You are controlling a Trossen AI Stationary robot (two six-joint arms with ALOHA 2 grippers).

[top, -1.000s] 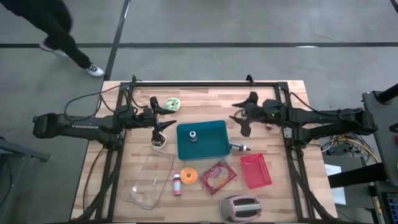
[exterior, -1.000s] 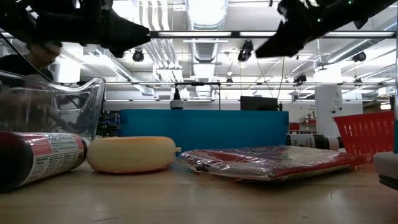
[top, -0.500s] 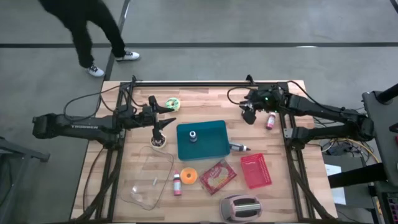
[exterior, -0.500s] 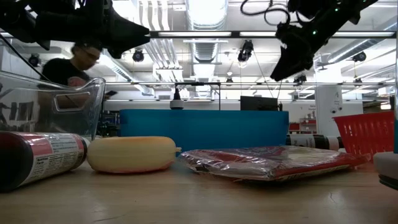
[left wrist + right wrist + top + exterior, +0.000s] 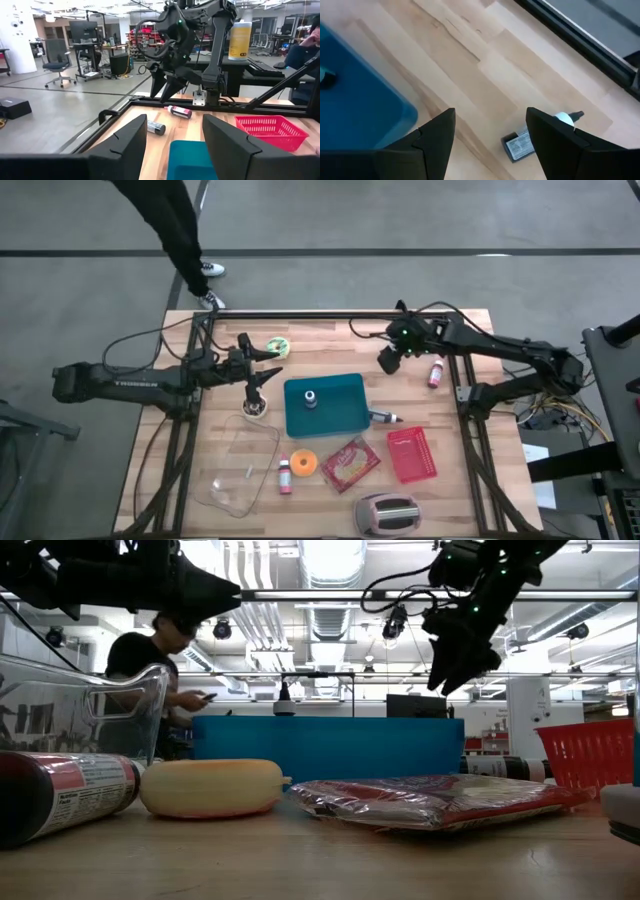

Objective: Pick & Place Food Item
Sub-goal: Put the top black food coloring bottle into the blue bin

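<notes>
A red food packet [image 5: 350, 463] and a round yellow-orange food item [image 5: 304, 463] lie flat on the table in front of the teal tray [image 5: 340, 418]; they also show in the low view, packet [image 5: 430, 800] and round item [image 5: 212, 788]. My left gripper [image 5: 268, 370] is open and empty, left of the tray and above a small round roll [image 5: 255, 409]. My right gripper [image 5: 385, 363] is open and empty, raised off the table past the tray's far right corner. In the right wrist view [image 5: 492, 145] it looks down on the tray's corner [image 5: 360, 105] and a small bottle [image 5: 532, 140].
A small dark bottle [image 5: 310, 398] stands in the tray. A pink bottle [image 5: 436, 372], a red basket [image 5: 412, 453], a toaster [image 5: 388, 515], a clear container [image 5: 238, 460], another pink bottle [image 5: 285, 475] and a green roll [image 5: 277, 346] lie around. A person [image 5: 175, 225] walks beyond the far edge.
My right gripper has drawn back toward the table's far edge and a little left, and has tipped from slanting to pointing more steeply down. The pink bottle at the right has come into view. The person behind the table has walked along the far side.
</notes>
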